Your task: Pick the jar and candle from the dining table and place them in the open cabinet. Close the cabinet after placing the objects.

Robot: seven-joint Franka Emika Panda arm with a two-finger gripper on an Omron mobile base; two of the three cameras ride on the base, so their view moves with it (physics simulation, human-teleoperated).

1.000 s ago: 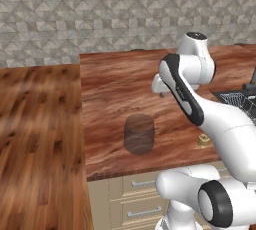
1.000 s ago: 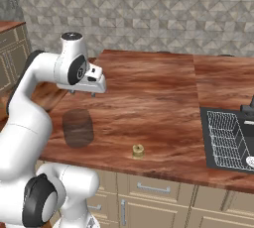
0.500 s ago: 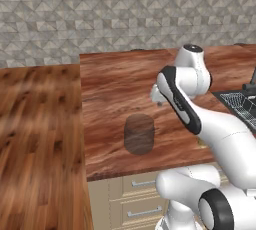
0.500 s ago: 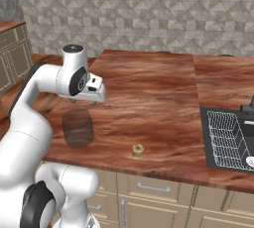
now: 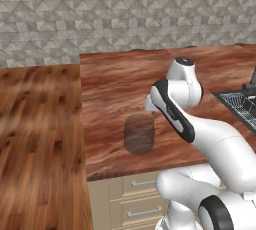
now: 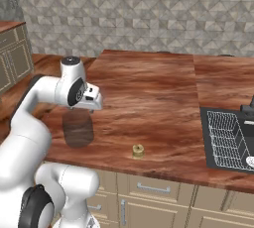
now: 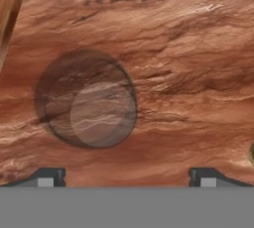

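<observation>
My fingers (image 7: 47,177) are spread wide and empty above the jar (image 7: 87,105), upright near the table's (image 5: 115,84) front edge: looks rigid, smooth, probably slippery, so I'd pinch across its side wall, below the lid.

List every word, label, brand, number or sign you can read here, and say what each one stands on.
None to read: no writing or sign appears in any view.
The jar, candle, dining table, drawer fronts and tiled wall all show bare, unmarked surfaces.
</observation>
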